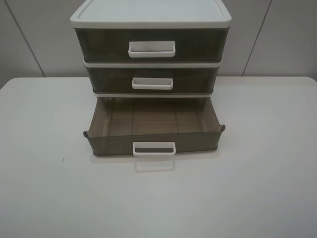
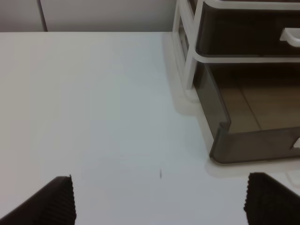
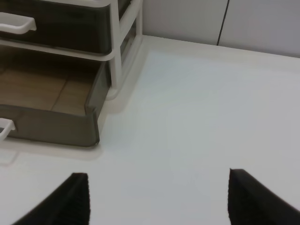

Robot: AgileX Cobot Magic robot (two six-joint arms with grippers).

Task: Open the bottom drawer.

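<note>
**Bottom drawer stands pulled out, both grippers spread and clear of it**

The bottom drawer [image 1: 153, 130] sits at the foot of the white-framed unit [image 1: 150, 17] on the white table [image 1: 44, 163], drawn well out toward the near edge so its empty floor shows. Its white loop handle [image 1: 154, 148] faces near, at the middle of the front wall. The middle drawer [image 1: 152, 79] and top drawer [image 1: 151, 45] above it are shut.

The left gripper [image 2: 159, 199] hangs over bare table to the left of the drawer's near left corner, fingers wide apart and holding nothing. The right gripper [image 3: 157, 199] does the same off the near right corner, also spread and empty.

The drawer looks like thin, smoky translucent plastic: probably light, fairly stiff but prone to flexing at the side walls, and smooth enough to slip under a pinch. The handle is the sound place to take it, hooked or pinched through the loop at its centre, so the tray runs straight and does not skew in the frame. Judged from how far it stands out, the opening seems done or nearly so
</note>
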